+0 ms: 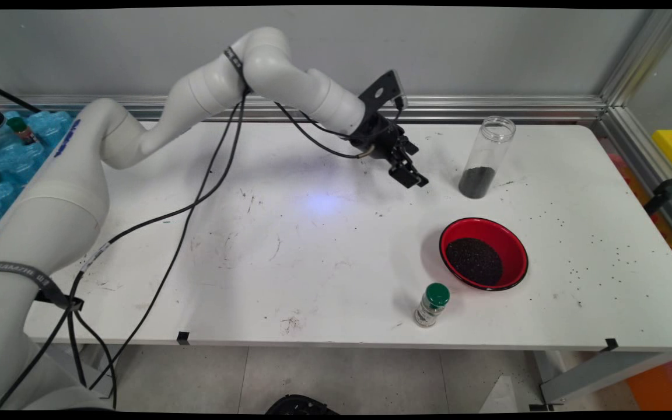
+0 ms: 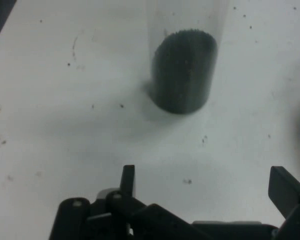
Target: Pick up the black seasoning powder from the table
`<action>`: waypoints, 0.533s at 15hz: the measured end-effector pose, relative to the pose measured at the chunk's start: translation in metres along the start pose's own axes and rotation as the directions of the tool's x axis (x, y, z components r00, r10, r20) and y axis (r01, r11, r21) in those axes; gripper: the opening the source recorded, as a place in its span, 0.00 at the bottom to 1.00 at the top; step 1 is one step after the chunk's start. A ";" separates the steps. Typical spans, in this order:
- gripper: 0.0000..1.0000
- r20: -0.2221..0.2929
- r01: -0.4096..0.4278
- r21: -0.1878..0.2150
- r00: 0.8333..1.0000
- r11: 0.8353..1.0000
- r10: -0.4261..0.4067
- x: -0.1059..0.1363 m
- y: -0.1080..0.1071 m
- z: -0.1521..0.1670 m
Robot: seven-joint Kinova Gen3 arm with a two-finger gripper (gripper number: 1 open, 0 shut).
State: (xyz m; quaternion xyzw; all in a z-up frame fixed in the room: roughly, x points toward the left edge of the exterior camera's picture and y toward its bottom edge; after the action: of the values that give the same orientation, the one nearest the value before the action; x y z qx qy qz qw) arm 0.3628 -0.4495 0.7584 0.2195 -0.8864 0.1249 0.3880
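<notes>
My gripper (image 1: 415,177) hangs just above the table (image 1: 312,262), open and holding nothing. A tall clear jar (image 1: 485,157) with dark grains in its bottom stands upright a short way to the gripper's right, its mouth uncovered. In the hand view the jar (image 2: 184,70) stands straight ahead of the gripper (image 2: 205,182), beyond the spread fingertips (image 2: 127,179), with bare table between them. Nearer the table's front, a red bowl (image 1: 483,254) holds a heap of the same dark grains.
A small jar with a green lid (image 1: 431,304) stands by the front edge, left of the bowl. Loose dark grains are scattered over the table's right side. Black cables (image 1: 196,192) hang from the arm across the left half.
</notes>
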 end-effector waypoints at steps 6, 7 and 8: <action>1.00 -0.040 0.007 -0.014 0.999 1.000 -0.007 0.007 -0.005 0.035; 1.00 -0.046 0.010 -0.016 0.999 1.000 -0.010 0.008 -0.005 0.040; 1.00 -0.053 0.014 -0.017 0.999 1.000 -0.015 0.009 -0.005 0.045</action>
State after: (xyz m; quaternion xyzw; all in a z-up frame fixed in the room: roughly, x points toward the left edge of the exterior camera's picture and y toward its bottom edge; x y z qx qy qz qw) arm 0.3310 -0.4747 0.7353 0.2191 -0.8753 0.1206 0.4139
